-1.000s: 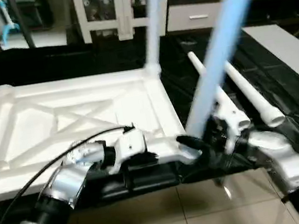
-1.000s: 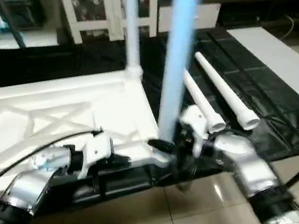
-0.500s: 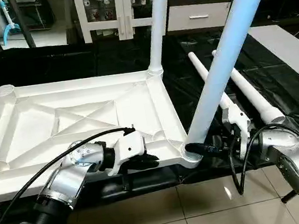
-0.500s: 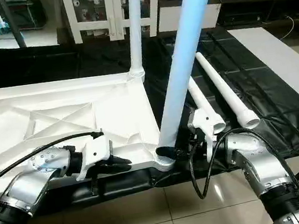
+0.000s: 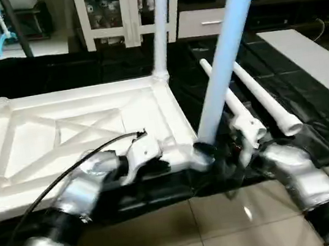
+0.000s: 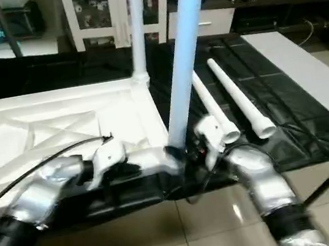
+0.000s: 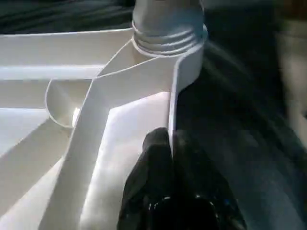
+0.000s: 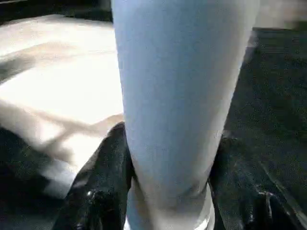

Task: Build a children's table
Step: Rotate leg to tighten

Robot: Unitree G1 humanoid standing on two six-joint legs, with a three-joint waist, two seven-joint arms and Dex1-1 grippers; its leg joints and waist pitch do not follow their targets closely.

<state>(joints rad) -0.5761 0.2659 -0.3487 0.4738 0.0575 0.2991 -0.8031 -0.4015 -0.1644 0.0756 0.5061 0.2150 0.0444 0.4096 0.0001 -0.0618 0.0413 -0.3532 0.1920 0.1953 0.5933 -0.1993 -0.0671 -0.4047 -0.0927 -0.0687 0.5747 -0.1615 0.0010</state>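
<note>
The table top (image 5: 85, 131) lies underside up on the black counter (image 5: 311, 107). One leg (image 5: 159, 25) stands in its far right corner socket, another leg (image 5: 223, 58) in the near right socket. Two spare legs (image 5: 253, 94) lie on the counter just beside the top. The right pincer (image 8: 168, 191) clasps the near leg's base. The left pincer (image 7: 170, 153), fingers together, pinches the top's near rim.

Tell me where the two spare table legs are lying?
In the left eye view, the two spare legs lie side by side on the black sheet, right of the table top.
</note>
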